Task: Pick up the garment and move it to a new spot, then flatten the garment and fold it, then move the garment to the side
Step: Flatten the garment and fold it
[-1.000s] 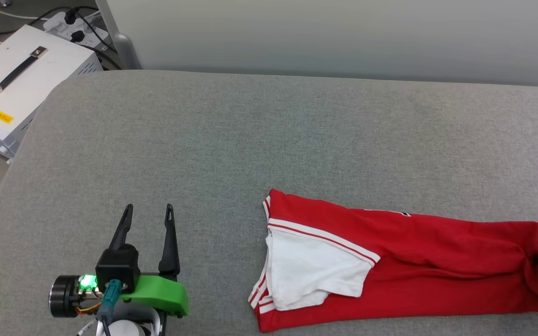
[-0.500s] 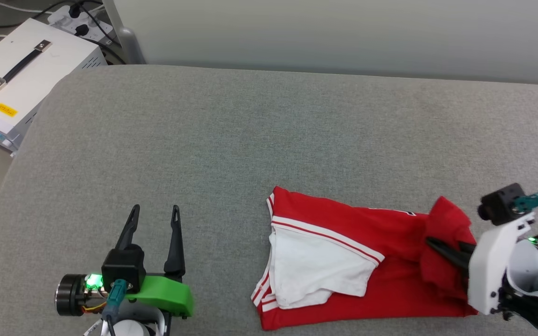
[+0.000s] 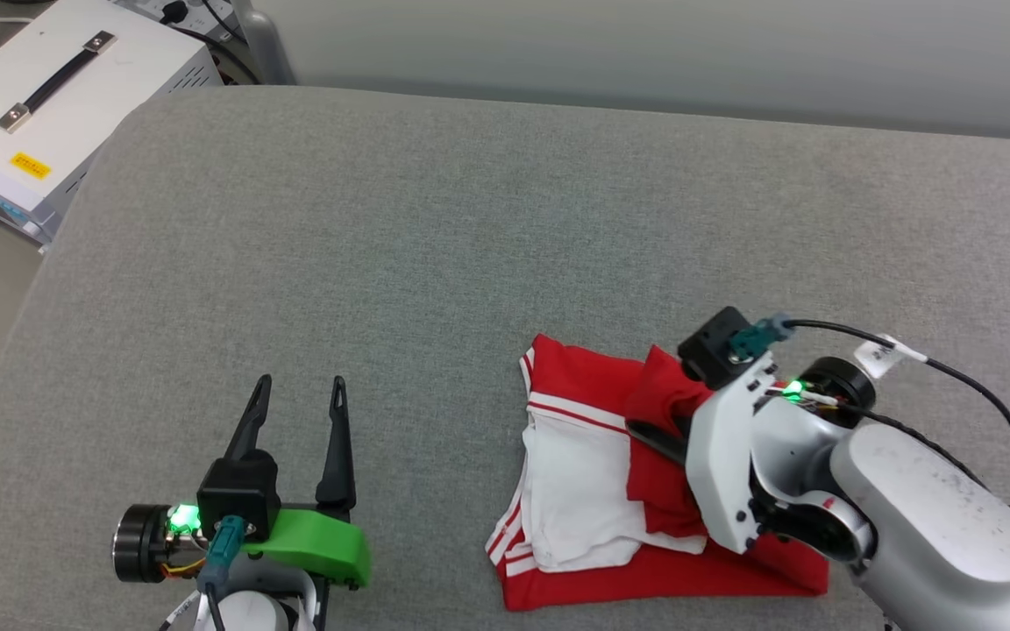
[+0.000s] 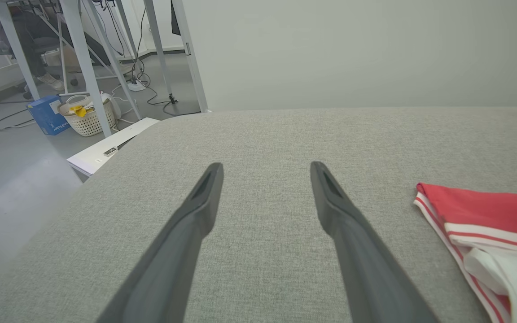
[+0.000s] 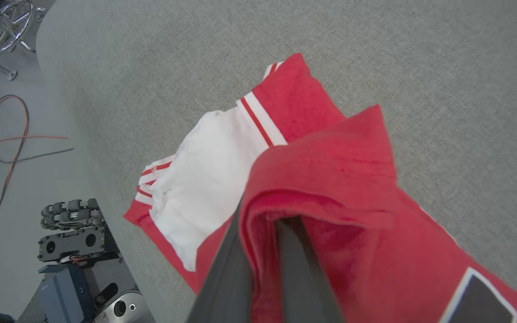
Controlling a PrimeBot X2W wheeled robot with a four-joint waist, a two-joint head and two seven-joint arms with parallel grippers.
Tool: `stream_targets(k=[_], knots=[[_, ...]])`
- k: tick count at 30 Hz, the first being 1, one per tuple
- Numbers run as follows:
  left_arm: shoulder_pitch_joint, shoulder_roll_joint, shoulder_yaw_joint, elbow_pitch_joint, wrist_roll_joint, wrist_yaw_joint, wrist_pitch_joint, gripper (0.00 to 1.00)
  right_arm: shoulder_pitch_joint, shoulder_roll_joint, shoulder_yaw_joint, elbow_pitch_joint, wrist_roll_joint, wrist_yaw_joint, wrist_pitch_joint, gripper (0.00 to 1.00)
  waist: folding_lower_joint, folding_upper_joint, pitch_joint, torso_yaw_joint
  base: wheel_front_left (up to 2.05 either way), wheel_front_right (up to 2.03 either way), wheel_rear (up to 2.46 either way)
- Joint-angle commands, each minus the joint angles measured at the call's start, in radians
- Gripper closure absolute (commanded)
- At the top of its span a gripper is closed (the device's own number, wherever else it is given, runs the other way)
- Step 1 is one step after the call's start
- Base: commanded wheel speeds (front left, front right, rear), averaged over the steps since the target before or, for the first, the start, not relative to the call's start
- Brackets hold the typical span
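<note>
Head view: we are folding the garment [image 3: 645,578] on the grey pad [image 3: 435,245], right gripper [image 3: 645,434] pinching its red hem over the sleeve. Left gripper [image 3: 301,386] is hovering nearby, jaws spread wide. Moving it aside remains.

By table [image 3: 470,219] front edge, right of centre: garment [image 3: 584,491]. On its right half: right gripper [image 3: 645,434], a fold of cloth draped over it. Left of garment, well apart, near front edge: left gripper [image 3: 301,383]. Beyond back-left corner, off the table: box [image 3: 58,96]
</note>
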Motion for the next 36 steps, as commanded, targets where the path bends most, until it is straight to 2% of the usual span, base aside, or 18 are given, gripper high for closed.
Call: stream_targets(k=[1,8,12,16,17,18,23,27,31,36], knots=[[-0.024,-0.009,0.002,0.0,0.013,-0.004,-0.006,0.0,-0.039,0.017,0.023,0.03,-0.014,-0.001,-0.019,1.0,0.0,0.0052,0.012,0.006,0.0,0.0,0.0],[-0.05,-0.026,-0.002,0.006,0.021,-0.013,-0.006,0.0,-0.125,0.106,0.144,0.218,-0.031,-0.001,-0.065,1.0,0.0,0.0052,0.044,0.023,0.0,0.0,0.0],[-0.057,-0.035,-0.007,0.012,0.023,-0.015,-0.006,0.0,-0.124,0.127,0.215,0.317,-0.021,-0.001,-0.071,1.0,0.0,0.0052,0.049,0.03,0.0,0.0,0.0],[-0.048,-0.039,0.005,0.015,0.022,-0.013,-0.006,0.0,-0.125,0.132,0.249,0.359,0.005,-0.001,-0.119,1.0,0.0,0.0052,0.039,0.021,0.0,0.0,0.0],[-0.044,-0.039,0.008,0.016,0.023,-0.013,-0.006,0.0,-0.126,0.132,0.248,0.36,0.014,-0.001,-0.136,0.73,0.0,0.0052,0.034,0.017,0.0,0.0,0.0],[-0.039,-0.039,0.011,0.018,0.023,-0.013,-0.006,0.0,-0.128,0.129,0.243,0.356,0.025,-0.001,-0.161,0.0,0.0,0.0052,0.027,0.013,0.0,0.0,0.0],[-0.022,-0.04,0.022,0.022,0.03,-0.016,-0.006,0.0,-0.127,0.077,0.196,0.29,0.038,-0.001,-0.294,0.0,0.0,0.0052,-0.009,-0.006,0.0,0.0,0.0],[-0.005,-0.039,0.031,0.016,0.035,-0.017,-0.006,0.0,-0.097,0.014,0.09,0.229,0.012,-0.001,-0.408,0.0,0.0,0.0052,-0.032,-0.028,0.0,0.0,0.0],[0.01,-0.038,0.038,0.009,0.039,-0.016,-0.006,0.0,-0.056,-0.024,-0.086,0.208,-0.084,-0.001,-0.533,0.0,0.0,0.0052,-0.049,-0.048,0.0,0.0,0.0],[0.025,-0.038,0.042,0.003,0.043,-0.019,-0.006,0.0,0.036,0.002,-0.342,0.204,-0.261,-0.001,-0.688,0.0,0.0,0.0052,-0.069,-0.062,0.0,0.0,0.0]])
